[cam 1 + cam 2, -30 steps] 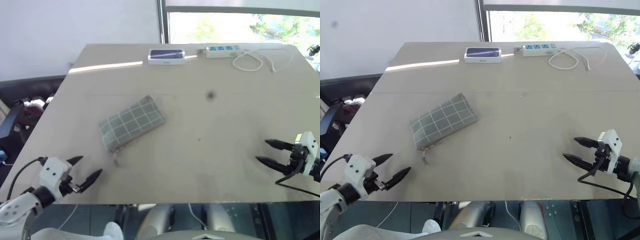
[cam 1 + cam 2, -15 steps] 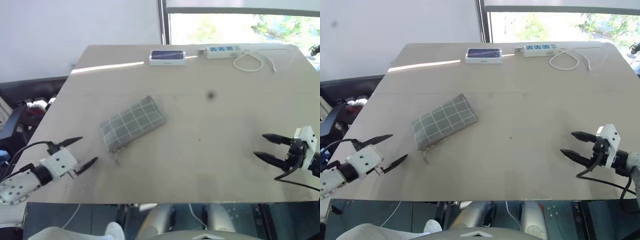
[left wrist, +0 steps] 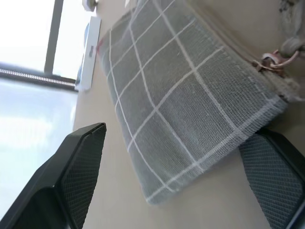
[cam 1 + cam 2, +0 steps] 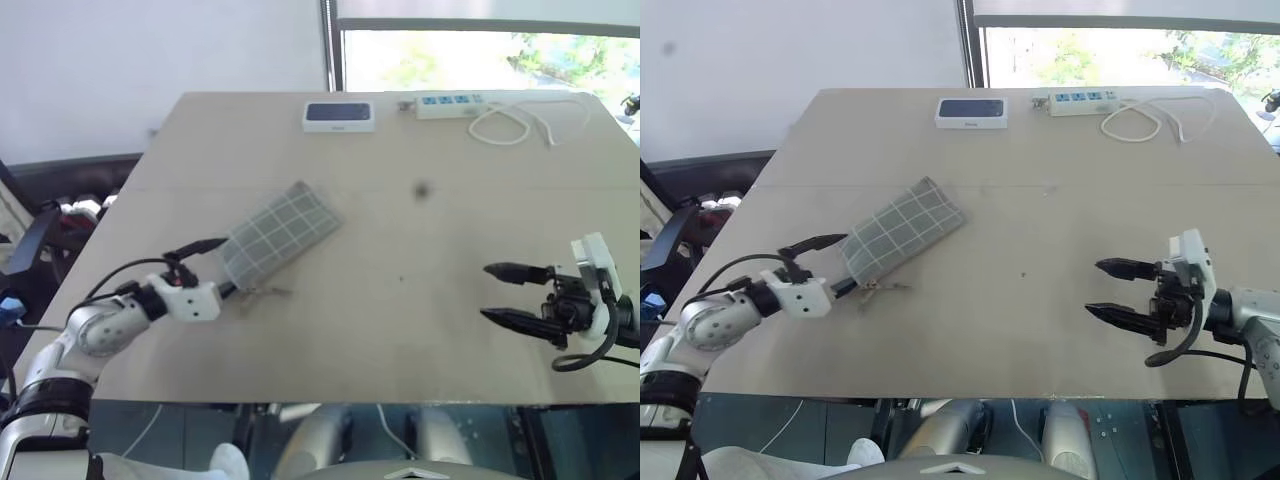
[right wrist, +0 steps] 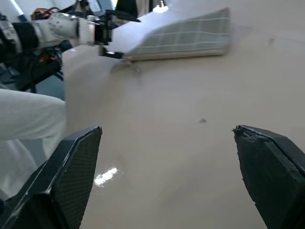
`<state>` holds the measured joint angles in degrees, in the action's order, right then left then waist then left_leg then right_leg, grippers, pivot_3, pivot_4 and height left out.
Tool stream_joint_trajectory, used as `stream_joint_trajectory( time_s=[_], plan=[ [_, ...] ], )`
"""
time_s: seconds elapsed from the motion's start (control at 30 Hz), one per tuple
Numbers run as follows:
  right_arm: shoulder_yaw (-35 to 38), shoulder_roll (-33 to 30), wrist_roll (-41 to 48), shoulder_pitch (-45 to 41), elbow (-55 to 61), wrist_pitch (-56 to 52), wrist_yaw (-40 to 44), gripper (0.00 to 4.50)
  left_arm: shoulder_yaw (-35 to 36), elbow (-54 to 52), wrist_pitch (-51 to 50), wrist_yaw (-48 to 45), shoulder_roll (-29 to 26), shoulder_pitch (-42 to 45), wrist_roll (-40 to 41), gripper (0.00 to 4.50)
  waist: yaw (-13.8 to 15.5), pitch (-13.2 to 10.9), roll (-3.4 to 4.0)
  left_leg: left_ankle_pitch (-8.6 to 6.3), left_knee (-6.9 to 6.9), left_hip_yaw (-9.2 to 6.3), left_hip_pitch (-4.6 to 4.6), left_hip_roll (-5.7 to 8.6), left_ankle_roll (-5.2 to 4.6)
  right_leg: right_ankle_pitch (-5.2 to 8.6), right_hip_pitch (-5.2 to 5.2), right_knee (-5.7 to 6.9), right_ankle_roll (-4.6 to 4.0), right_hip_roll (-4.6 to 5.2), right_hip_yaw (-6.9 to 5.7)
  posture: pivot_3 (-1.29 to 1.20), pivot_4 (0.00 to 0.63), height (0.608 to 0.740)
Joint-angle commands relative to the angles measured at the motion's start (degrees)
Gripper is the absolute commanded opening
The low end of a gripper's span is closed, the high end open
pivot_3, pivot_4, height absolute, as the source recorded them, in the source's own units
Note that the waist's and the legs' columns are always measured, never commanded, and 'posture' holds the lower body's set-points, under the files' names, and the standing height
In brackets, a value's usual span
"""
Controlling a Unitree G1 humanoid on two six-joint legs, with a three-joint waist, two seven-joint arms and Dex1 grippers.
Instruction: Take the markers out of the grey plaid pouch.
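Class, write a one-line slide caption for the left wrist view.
Open left hand straddling the near end of the plaid pouch on the table.

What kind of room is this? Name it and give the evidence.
Probably an office or lab workspace: a plain beige table by a window, with a white power strip and its coiled cable, plus a white phone box with a dark top at the far edge.
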<state>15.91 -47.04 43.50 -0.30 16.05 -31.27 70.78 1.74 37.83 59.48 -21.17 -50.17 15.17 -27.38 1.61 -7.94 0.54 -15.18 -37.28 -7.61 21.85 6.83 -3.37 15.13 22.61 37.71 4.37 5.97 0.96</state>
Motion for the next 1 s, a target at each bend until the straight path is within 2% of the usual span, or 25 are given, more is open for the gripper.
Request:
stream_joint_trajectory(
  time_s=[0.03, 0.07, 0.17, 0.3, 0.43, 0.53, 0.73, 1.0],
  plan=[
    [-1.4, 0.3, 1.1, -1.3, 2.8, -0.2, -0.4, 4.5, -5.1, 0.2, 1.0, 1.8, 2.4, 1.0, -2.7, 3.55, 0.0, 0.0, 0.0, 0.0, -0.01, 0.01, 0.0, 0.02, 0.0, 0.0, 0.0, 0.0, 0.0, 0.01, -0.03, 0.0, 0.15, 0.738],
    [-2.0, 0.6, 0.6, -1.7, 2.9, 0.1, -0.5, 4.5, -5.6, -0.5, 0.6, 1.9, 3.2, 1.5, -1.9, 3.24, 0.0, 0.0, -0.02, 0.01, -0.02, 0.02, 0.02, 0.03, 0.0, 0.0, 0.01, -0.01, 0.01, 0.01, -0.04, 0.0, 0.15, 0.738],
    [-4.6, 2.1, -0.3, -3.4, 3.3, 0.6, -1.9, 4.5, -7.6, -2.3, -1.0, 1.6, 5.3, 3.6, -0.9, 1.64, 0.0, 0.0, -0.13, 0.15, -0.07, 0.02, 0.08, 0.03, 0.22, 0.0, 0.06, -0.02, 0.01, 0.01, -0.05, 0.0, 0.15, 0.738],
    [-8.8, 4.6, -2.4, -6.0, 3.5, 1.4, -4.0, 4.5, -9.1, -4.3, -3.4, 1.0, 7.5, 6.1, 0.4, 0.04, 0.2, 0.0, -0.12, 0.15, -0.07, 0.0, 0.06, 0.03, 0.22, 0.0, 0.05, 0.02, 0.01, 0.02, -0.04, 0.0, 0.15, 0.738],
    [-15.5, 8.1, -9.3, -10.7, 2.3, 1.7, -10.2, 4.5, -10.6, -8.7, -5.8, -0.8, 9.5, 7.1, 2.6, 0.04, 0.2, 0.0, -0.17, 0.16, -0.15, 0.0, 0.07, 0.03, 0.24, 0.0, 0.07, 0.12, 0.01, 0.0, -0.06, 0.0, 0.15, 0.738],
    [-19.8, 11.7, -11.6, -14.5, 1.6, 1.3, -12.7, 4.5, -11.8, -11.9, -7.2, -2.3, 10.9, 7.5, 4.0, 0.04, 0.2, 0.0, -0.2, 0.17, -0.15, 0.04, 0.14, 0.03, 0.25, 0.0, 0.18, 0.12, 0.01, -0.01, -0.07, 0.0, 0.15, 0.738],
    [-29.0, 16.7, -22.1, -21.2, -5.1, 2.6, -17.8, 4.5, -13.8, -16.0, -9.4, -3.8, 13.7, 8.7, 5.4, 0.04, -0.8, -0.1, -0.51, 0.17, -0.15, 0.04, 0.28, 0.04, 0.26, 0.0, 0.34, 0.09, 0.01, -0.04, -0.1, 0.0, 0.15, 0.738],
    [-33.6, 21.3, -29.4, -26.7, -11.9, 2.3, -21.6, 4.5, -15.7, -18.6, -10.5, -5.1, 16.4, 9.9, 6.3, 0.04, -1.3, -0.1, -0.54, 0.25, -0.28, 0.02, 0.9, 0.04, 0.38, -0.01, 0.98, 0.28, 0.0, -0.08, -0.1, 0.0, 0.15, 0.738]
  ],
)
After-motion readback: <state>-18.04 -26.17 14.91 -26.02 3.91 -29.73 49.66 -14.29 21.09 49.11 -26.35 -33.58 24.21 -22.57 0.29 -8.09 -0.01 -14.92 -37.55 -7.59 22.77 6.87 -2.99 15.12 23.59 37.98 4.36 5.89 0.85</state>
